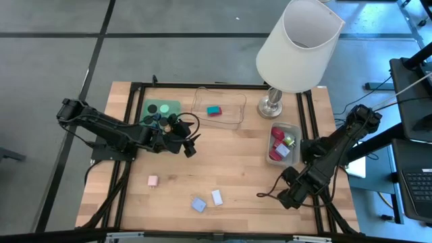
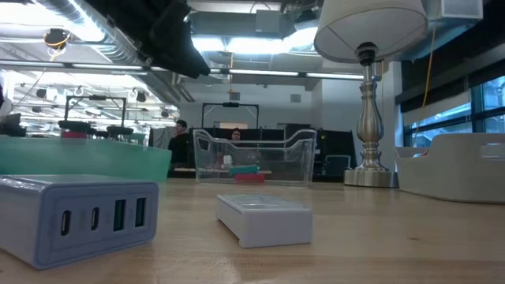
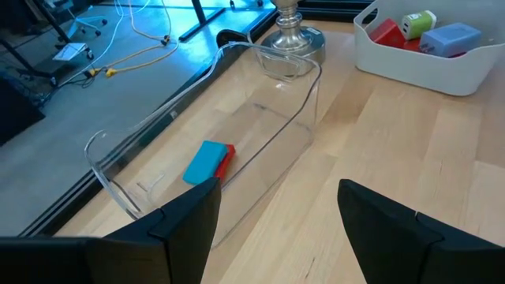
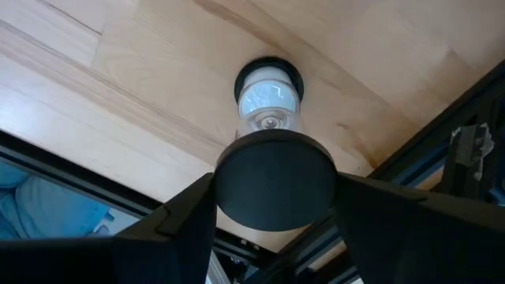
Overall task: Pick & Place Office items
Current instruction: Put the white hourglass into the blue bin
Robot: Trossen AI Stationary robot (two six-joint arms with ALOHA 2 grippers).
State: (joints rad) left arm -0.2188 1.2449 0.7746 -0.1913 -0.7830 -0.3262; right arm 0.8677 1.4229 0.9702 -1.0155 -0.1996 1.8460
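Three trays sit at the table's far side under the white lamp (image 1: 297, 47): a green tray (image 1: 164, 108) with black discs, a clear tray (image 1: 217, 109) holding a teal block on a red one (image 3: 207, 161), and a grey tray (image 1: 283, 143) of mixed pieces. The left gripper (image 3: 276, 217) hangs spread and empty just beside the clear tray, while the right gripper (image 4: 272, 197), near the table's front right corner, pinches a clear sand timer by its black end cap. The smooth, round cap could slip from that grip in transit, and three small blocks (image 1: 197, 204) lie loose at the front.

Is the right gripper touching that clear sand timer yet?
Touching: the right wrist view shows the right gripper with both fingers pressed against the sides of the timer's black end cap.
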